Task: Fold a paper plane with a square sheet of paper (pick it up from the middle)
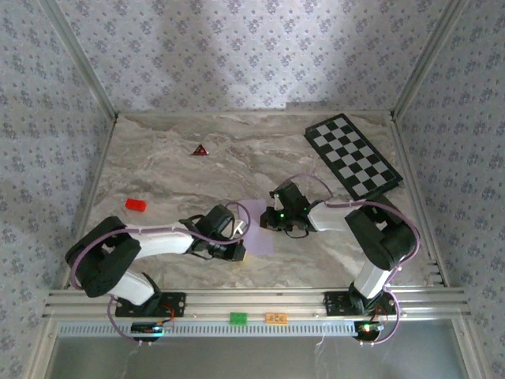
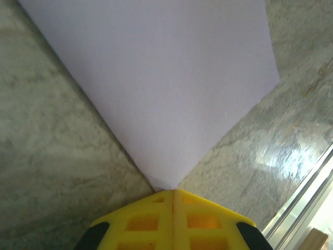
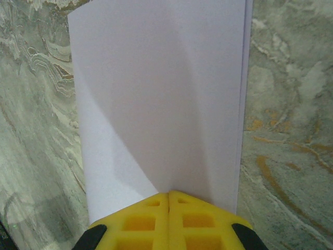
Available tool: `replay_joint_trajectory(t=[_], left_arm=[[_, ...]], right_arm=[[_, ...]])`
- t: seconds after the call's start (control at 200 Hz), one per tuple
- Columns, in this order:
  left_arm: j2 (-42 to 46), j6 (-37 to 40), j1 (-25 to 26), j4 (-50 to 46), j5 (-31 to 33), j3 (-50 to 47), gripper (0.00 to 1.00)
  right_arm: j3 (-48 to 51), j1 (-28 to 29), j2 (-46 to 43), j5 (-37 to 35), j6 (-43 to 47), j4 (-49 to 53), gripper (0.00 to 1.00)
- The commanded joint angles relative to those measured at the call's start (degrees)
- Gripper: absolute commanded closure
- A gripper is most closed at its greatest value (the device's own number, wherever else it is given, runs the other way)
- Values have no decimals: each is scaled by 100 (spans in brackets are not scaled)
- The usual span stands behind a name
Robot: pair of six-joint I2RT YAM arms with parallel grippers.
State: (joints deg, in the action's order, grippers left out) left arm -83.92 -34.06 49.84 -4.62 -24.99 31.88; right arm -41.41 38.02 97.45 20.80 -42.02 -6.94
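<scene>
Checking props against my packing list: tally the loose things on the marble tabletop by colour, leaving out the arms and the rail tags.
Pale lilac: 1, the square sheet of paper
Red: 2, the small block and the dark triangle
Black and white: 1, the checkered board
Total: 4

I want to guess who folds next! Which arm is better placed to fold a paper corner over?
Probably left. The left pincer is shut on a corner of the paper, ready to carry it over. The right pincer is shut mid-edge, better for anchoring.
</scene>
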Motion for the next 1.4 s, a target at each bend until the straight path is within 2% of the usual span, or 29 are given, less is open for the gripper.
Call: replay_joint_trajectory(t=[0.0,0.165,0.24,0.445,0.655,0.894,1.104,1.239,1.394], left_arm=[[291,113,113,-410,111,0,100],[891,-96,72,-335,509,101,100],[965,-333,-100,-126,621,150,100],[284,-727,-659,901,-225,339,100],[-593,-850,-660,1432,-816,571,100],[-823,-380,-466,803,-628,336,100],[-777,-327,-254,903,-492,-242,100],[-558,-542,-192,1200,-619,-554,98],[91,-477,-136,759,-469,-583,96]], right_arm=[[362,-65,428,-896,112,1265,100],[366,-64,398,-897,114,1272,100],[367,-67,389,-895,113,1283,100],[379,-61,382,-884,124,1284,100],[458,-56,388,-899,93,1224,100],[476,-56,437,-898,80,1160,100],[493,-62,433,-913,73,1141,100],[498,-64,454,-892,69,1120,100],[485,-65,466,-885,81,1131,100]])
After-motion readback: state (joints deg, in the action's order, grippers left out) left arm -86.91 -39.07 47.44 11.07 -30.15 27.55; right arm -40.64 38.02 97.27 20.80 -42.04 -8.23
